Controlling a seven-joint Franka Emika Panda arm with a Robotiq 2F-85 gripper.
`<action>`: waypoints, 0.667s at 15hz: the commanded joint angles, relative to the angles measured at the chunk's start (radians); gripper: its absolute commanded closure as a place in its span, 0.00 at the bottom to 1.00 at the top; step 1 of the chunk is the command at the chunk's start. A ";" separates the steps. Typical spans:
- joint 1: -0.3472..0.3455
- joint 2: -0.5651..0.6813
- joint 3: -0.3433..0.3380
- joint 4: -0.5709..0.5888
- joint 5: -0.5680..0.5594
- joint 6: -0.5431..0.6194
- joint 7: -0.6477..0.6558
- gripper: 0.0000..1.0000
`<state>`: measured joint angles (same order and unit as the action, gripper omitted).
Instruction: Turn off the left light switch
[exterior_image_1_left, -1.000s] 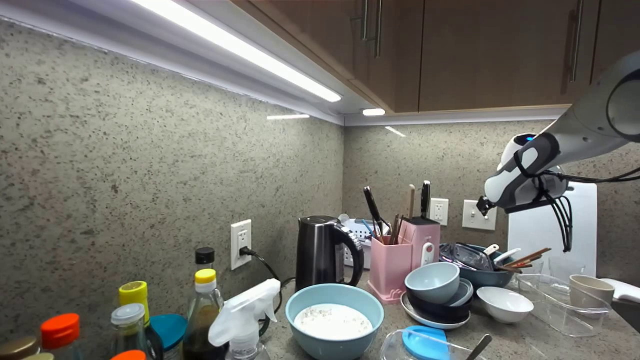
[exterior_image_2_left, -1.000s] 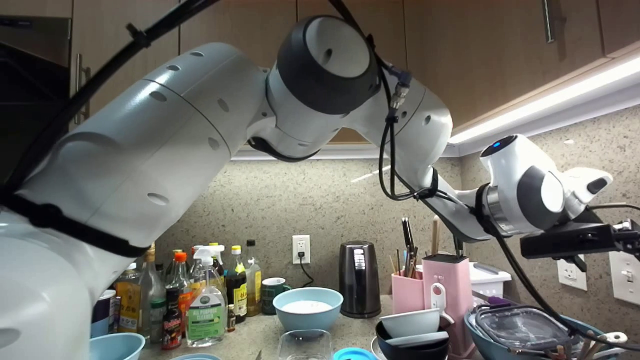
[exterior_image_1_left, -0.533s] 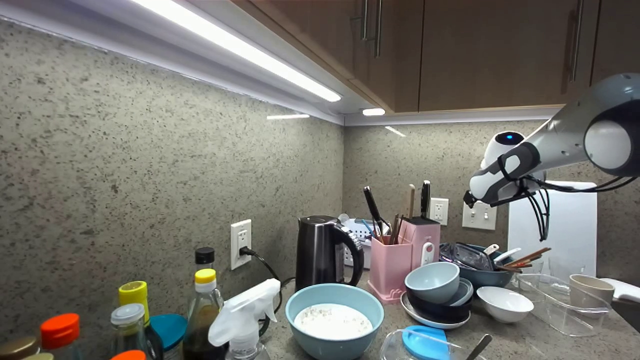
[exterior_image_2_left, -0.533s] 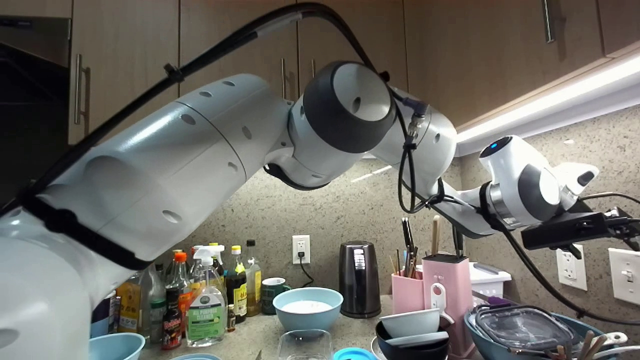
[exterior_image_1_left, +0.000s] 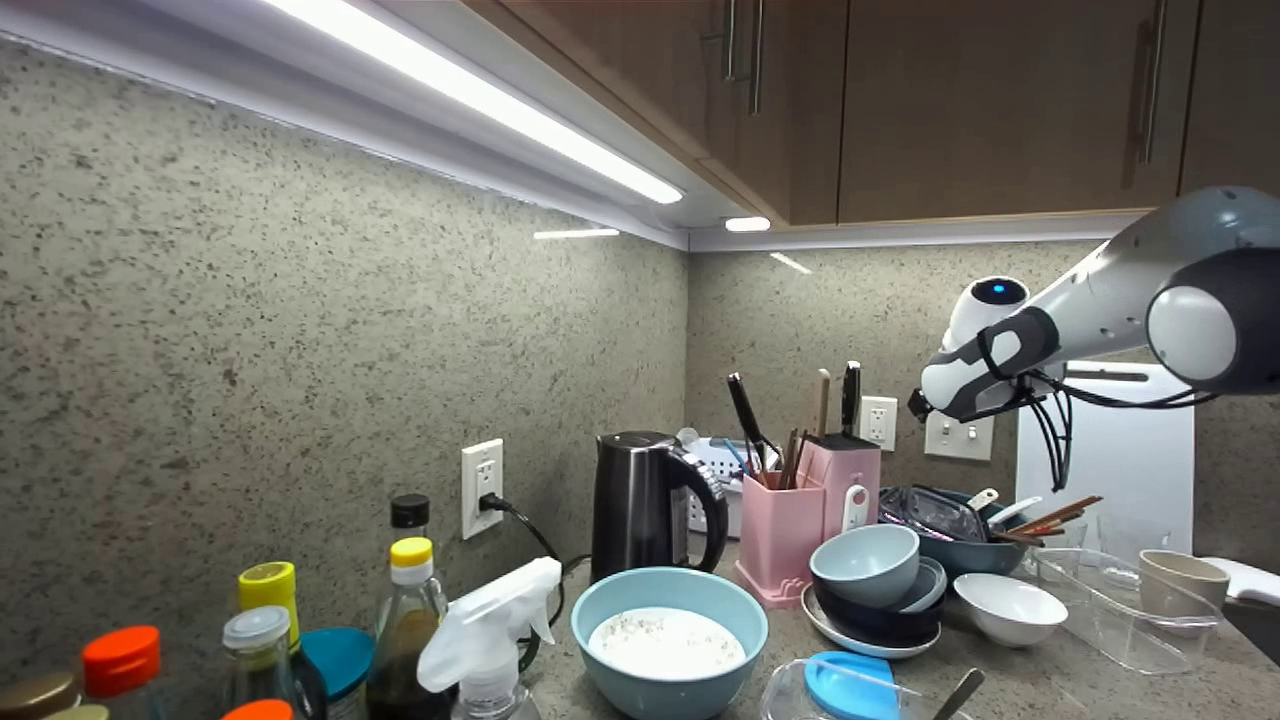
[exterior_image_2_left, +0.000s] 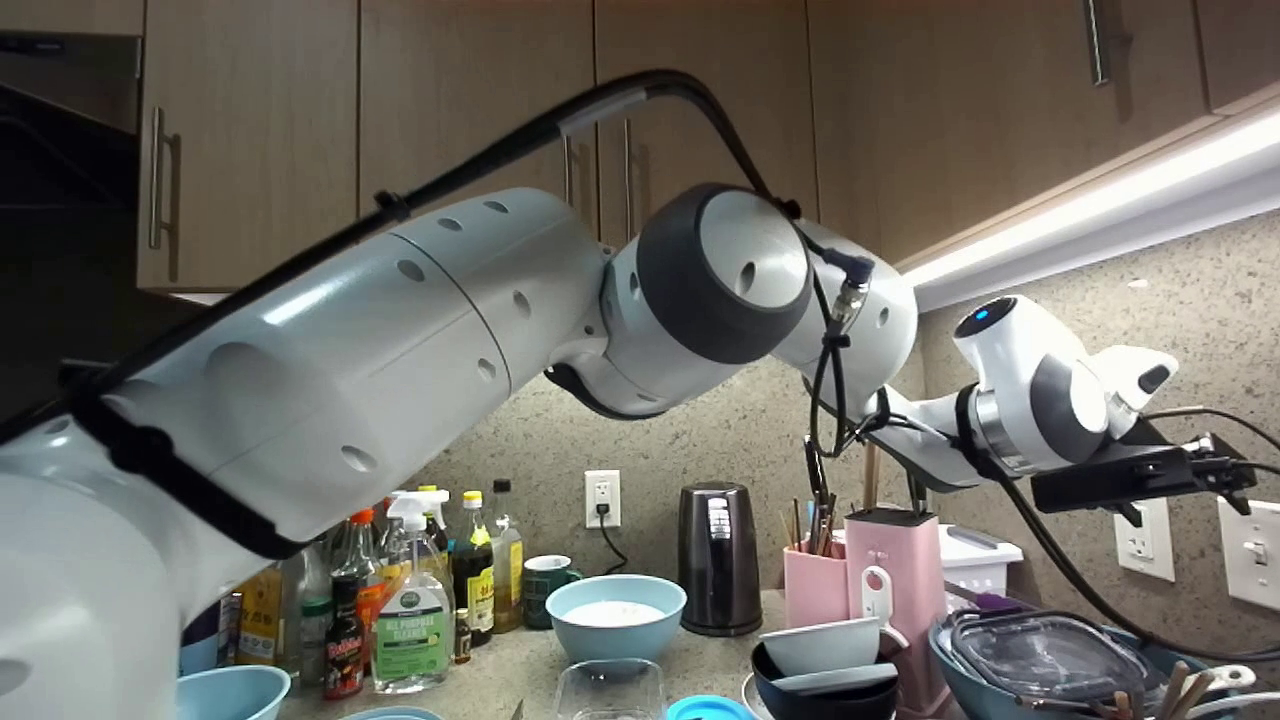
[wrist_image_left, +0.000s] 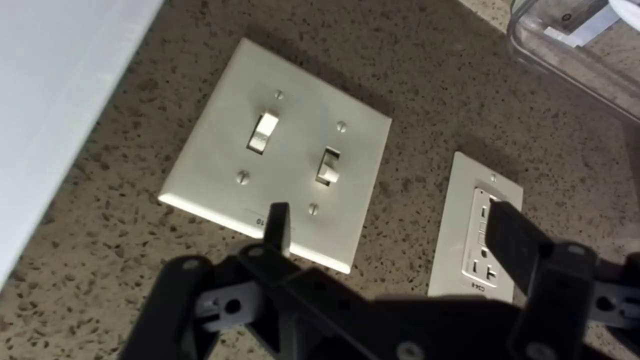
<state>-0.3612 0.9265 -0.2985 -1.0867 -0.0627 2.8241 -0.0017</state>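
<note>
"how's the robot arm (exterior_image_2_left: 630, 310)?"
"bent, its gripper (wrist_image_left: 385, 218) near the double switch plate (wrist_image_left: 295, 145), fingers (wrist_image_left: 512, 245) spread wide."
"and beside that?"
"a wall outlet (wrist_image_left: 471, 232); the left light switch (wrist_image_left: 328, 172) is the plate's toggle nearer it."

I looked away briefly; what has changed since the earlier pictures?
The black two-fingered gripper has shifted toward the left of both exterior views, and the dark elbow of the white robot arm has sunk. Nothing was visibly taken hold of or let go. The white under-cabinet light strip stays lit; the dark metal kettle and white two-toggle switch plate stayed put.
</note>
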 joint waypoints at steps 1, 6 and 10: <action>-0.028 0.122 0.009 0.199 0.016 -0.055 0.014 0.00; -0.016 0.127 0.001 0.187 0.002 -0.035 0.014 0.00; -0.034 0.158 0.021 0.229 0.000 -0.028 -0.025 0.00</action>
<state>-0.3766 1.0557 -0.2970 -0.8988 -0.0609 2.7897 0.0121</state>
